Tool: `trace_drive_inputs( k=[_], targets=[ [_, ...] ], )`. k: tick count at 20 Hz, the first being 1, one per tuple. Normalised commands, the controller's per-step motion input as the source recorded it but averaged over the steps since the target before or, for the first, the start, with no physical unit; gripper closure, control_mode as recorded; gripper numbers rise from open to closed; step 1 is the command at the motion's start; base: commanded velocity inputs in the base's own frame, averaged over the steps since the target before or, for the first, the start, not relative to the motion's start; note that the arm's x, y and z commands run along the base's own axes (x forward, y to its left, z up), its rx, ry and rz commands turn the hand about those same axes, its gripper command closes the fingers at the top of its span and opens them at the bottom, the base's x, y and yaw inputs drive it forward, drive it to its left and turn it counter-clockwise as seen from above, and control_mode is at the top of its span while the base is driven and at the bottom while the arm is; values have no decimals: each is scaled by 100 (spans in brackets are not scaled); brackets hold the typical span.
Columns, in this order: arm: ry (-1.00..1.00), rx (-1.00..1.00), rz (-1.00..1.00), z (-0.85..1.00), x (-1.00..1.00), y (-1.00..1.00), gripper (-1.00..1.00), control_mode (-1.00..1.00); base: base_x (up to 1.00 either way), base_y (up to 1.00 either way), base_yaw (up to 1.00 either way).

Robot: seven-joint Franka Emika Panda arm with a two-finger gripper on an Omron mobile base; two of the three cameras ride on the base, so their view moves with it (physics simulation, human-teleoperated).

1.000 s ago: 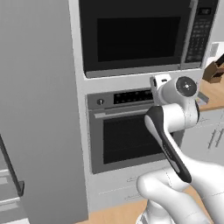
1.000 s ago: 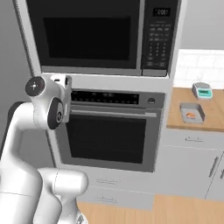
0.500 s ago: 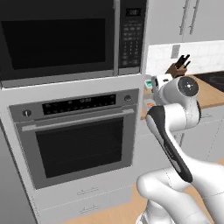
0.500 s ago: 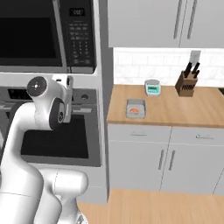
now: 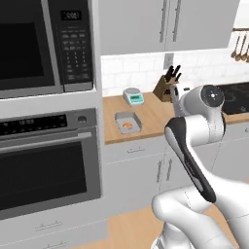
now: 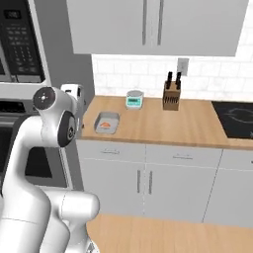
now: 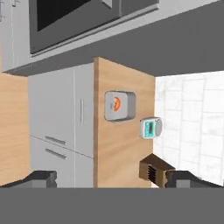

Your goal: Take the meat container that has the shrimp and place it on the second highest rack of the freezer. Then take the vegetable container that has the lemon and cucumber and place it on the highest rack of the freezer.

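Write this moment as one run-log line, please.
stage: approaching counter | jaws: open, empty | shrimp container: on counter, untouched | nearby: kitchen scale, knife block

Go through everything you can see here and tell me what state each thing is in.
Shrimp container: on the counter, untouched.
Gripper: jaws open, holding nothing.
Oven: door shut.
Microwave: door shut.
Upper cabinets: shut.
Knife block: upright, knives in.

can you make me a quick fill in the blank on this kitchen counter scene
1. The grey tray on the wooden counter holds an orange ____.
2. The knife block stands against the tiled ____.
3. The small scale sits between the tray and the ____.
4. The gripper's jaws are ____.

Missing words: shrimp; wall; knife block; open
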Motion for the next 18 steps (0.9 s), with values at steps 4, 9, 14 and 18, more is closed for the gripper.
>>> trace_drive_inputs(
  k=[4, 9, 14, 18],
  targets=[
    [0, 0, 0, 0, 0, 0, -100, 100, 67, -27, 17],
    [0, 0, 0, 0, 0, 0, -100, 100, 66, 3, 5],
    [1, 0, 1, -8, 7, 0, -100, -100, 45, 2, 3],
    [8, 0, 8, -47, 27, 0, -100, -100, 0, 0, 0]
  ],
)
